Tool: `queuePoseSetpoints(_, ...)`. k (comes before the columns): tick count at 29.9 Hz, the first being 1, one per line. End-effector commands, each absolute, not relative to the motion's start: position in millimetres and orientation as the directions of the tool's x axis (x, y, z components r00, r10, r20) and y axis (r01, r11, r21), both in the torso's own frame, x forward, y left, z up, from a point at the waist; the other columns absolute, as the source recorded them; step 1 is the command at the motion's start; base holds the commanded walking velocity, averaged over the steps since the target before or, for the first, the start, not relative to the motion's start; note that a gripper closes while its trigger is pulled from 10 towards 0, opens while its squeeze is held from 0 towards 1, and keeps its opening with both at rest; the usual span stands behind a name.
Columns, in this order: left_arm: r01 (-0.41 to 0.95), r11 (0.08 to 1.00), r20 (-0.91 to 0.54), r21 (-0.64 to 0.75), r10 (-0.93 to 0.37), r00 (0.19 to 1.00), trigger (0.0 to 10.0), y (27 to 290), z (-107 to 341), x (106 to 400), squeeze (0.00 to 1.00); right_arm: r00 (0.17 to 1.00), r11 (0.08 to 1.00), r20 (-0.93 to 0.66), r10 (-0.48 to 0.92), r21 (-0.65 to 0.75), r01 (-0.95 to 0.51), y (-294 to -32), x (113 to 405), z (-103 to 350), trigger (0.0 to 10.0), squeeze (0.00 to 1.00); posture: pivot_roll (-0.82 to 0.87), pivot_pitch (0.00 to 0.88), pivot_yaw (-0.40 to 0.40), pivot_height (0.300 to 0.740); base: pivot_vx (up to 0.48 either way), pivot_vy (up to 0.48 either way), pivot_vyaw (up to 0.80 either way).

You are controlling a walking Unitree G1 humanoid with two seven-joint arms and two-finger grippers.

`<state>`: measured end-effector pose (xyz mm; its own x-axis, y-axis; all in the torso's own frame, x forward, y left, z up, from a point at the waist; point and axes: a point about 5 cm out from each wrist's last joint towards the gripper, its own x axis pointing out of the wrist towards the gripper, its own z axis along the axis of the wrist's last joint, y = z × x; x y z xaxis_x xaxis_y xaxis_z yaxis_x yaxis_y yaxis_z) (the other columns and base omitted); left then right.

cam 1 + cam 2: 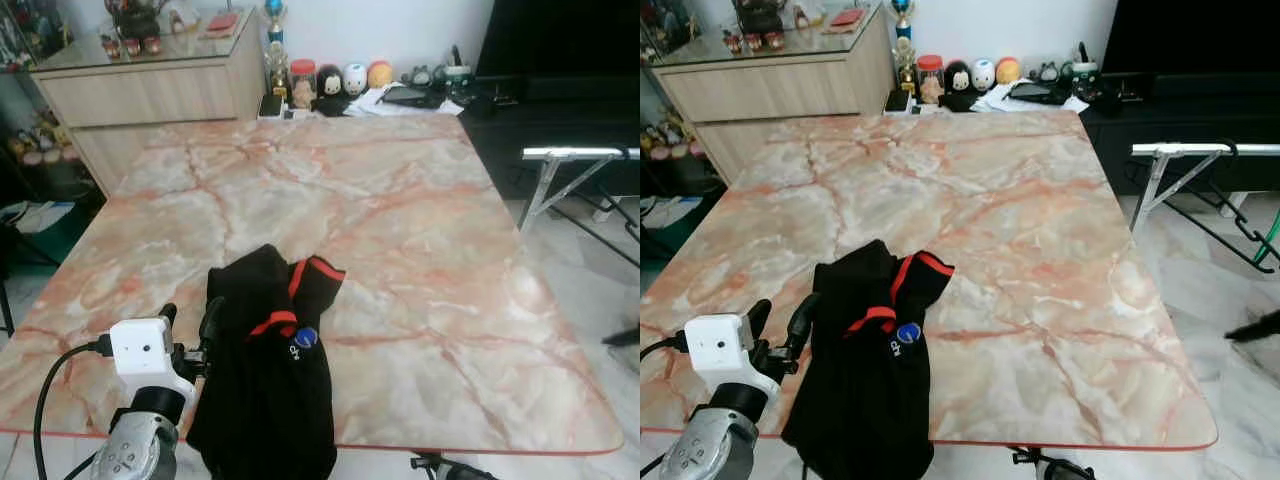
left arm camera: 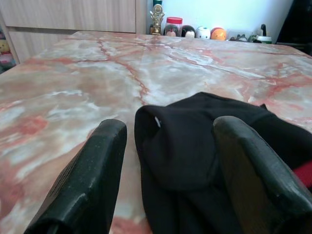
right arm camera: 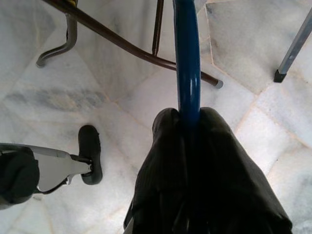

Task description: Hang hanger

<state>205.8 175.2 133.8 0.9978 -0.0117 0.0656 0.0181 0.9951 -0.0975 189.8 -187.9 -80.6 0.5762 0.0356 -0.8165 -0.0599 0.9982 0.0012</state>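
Note:
A black garment with red trim [image 1: 265,370] lies on the near edge of the pink marble table [image 1: 400,230] and droops over it. My left gripper [image 1: 190,318] stands open at the garment's left side. In the left wrist view the left gripper [image 2: 168,127] has a fold of the black garment [image 2: 195,141] lying between its two fingers [image 2: 92,170]. My right gripper [image 3: 187,116] hangs low over the white floor, shut on a blue hanger bar [image 3: 186,58] that runs on past its fingertips.
A silver drying rack [image 1: 1200,150] stands off the table's right side. A wooden sideboard [image 1: 150,90] sits at the back left, with small toys and jars [image 1: 340,78] past the table's far edge. Brown metal legs [image 3: 122,44] cross the floor near the right gripper.

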Motion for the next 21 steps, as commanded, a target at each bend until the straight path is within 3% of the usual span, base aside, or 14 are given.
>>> queuePoseSetpoints(1,0.01,0.996,0.049,-0.092,-0.005,0.999,10.0,176.0,130.8,205.2,0.0,0.57,0.998,-0.821,0.045,0.008,-0.068,-184.4,189.9,-81.1,10.0,0.0,-0.06,0.0,0.052,0.74,-0.274,0.0,0.0)
queuePoseSetpoints(21,0.025,0.996,0.048,-0.085,-0.021,0.999,10.0,173.7,131.9,207.3,0.0,0.572,0.998,-0.819,0.043,0.012,-0.058,-184.0,191.0,-80.6,10.0,0.0,-0.05,0.0,0.051,0.74,-0.302,0.0,0.0)
